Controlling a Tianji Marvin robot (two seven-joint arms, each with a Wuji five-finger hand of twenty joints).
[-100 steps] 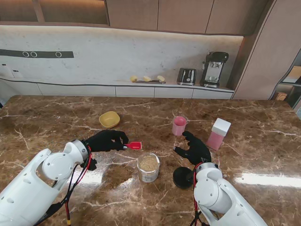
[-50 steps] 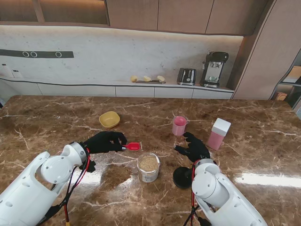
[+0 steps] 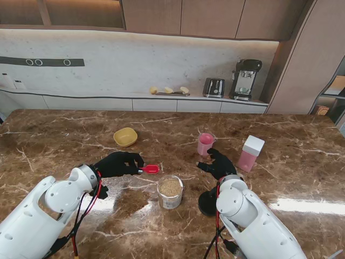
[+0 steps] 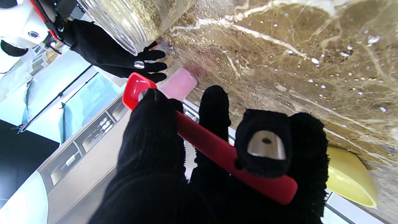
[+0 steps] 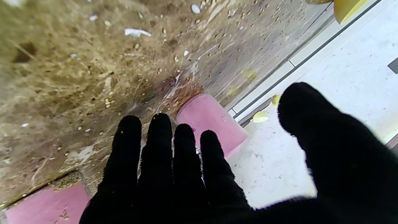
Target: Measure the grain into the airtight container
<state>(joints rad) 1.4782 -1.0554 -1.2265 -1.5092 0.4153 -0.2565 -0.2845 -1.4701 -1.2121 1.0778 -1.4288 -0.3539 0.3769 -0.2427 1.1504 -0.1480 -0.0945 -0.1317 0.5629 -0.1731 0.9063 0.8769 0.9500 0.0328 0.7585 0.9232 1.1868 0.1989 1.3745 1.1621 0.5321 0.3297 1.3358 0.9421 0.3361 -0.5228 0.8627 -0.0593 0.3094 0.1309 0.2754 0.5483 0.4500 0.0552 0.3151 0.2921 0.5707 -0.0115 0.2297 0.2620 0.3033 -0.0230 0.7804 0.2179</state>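
Note:
A clear glass jar (image 3: 170, 192) part filled with grain stands mid-table, also seen as the glass jar (image 4: 130, 18) in the left wrist view. My left hand (image 3: 119, 163) is shut on a red measuring spoon (image 3: 150, 169), its bowl pointing right, just left of and beyond the jar; the spoon (image 4: 214, 146) runs across the gloved fingers. My right hand (image 3: 219, 163) hovers open, fingers spread, just nearer to me than a pink cup (image 3: 205, 144); the cup (image 5: 211, 121) lies ahead of the fingertips. A pink container with a white lid (image 3: 250, 153) stands to the right.
A yellow bowl (image 3: 125, 136) sits farther back on the left. A black round lid (image 3: 207, 203) lies beside the jar, near my right arm. Loose grains are scattered over the marble top (image 5: 77, 62). A toaster (image 3: 213, 87) and coffee machine (image 3: 245, 79) stand on the far counter.
My right hand has moved away from me and leftward, toward the pink cup. My left hand with the spoon has shifted slightly left and nearer to me.

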